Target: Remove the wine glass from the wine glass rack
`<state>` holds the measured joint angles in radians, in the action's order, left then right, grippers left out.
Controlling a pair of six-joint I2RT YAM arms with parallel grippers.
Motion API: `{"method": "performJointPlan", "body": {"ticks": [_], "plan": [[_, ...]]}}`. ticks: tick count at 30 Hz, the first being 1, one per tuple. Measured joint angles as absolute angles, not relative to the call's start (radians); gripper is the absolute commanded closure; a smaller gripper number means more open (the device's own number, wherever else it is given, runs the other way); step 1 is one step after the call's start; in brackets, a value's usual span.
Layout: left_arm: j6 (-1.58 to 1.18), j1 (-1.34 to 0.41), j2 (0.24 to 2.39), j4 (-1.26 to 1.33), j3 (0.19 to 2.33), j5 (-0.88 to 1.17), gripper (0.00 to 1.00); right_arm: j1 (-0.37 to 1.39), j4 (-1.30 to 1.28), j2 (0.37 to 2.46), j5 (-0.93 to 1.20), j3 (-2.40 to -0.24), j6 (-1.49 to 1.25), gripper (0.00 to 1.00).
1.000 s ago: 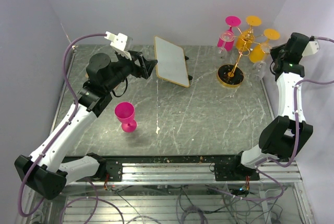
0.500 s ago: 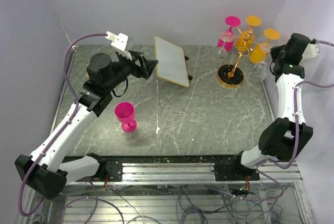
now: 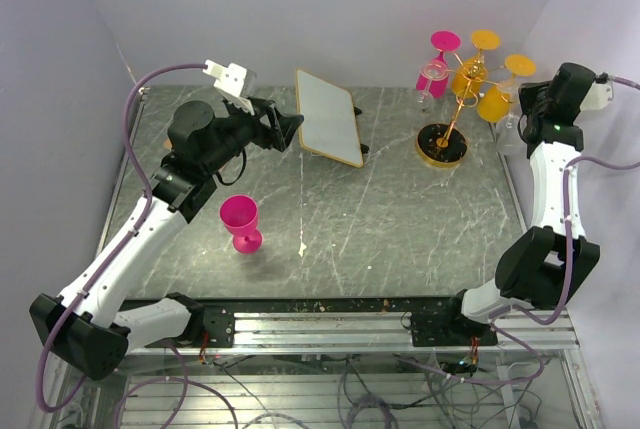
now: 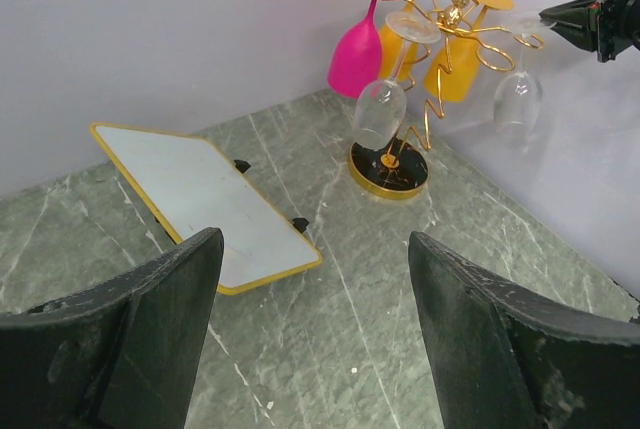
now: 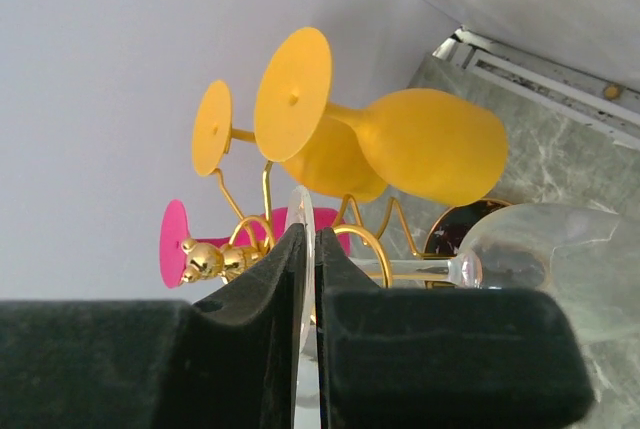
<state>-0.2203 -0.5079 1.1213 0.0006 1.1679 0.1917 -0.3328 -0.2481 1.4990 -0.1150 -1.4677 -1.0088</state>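
The wine glass rack stands in the far right corner of the surface, tight against the right edge and wall; the open room lies toward the middle. The right fingers are pinched almost shut on the foot of the clear wine glass, which hangs bowl-down on the rack's right side, its stem by a gold loop. The left fingers gape wide, holding nothing, over the far left

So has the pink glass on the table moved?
No. That pink glass keeps the same spot relative to the white board.
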Motion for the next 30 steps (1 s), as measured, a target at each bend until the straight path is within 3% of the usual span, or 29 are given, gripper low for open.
{"method": "performJointPlan", "body": {"ticks": [30], "plan": [[-0.243, -0.504, 1.16, 0.014, 1.168, 0.234, 0.16, -0.332, -0.147, 1.562, 0.095, -1.501, -1.072, 1.0]]}}
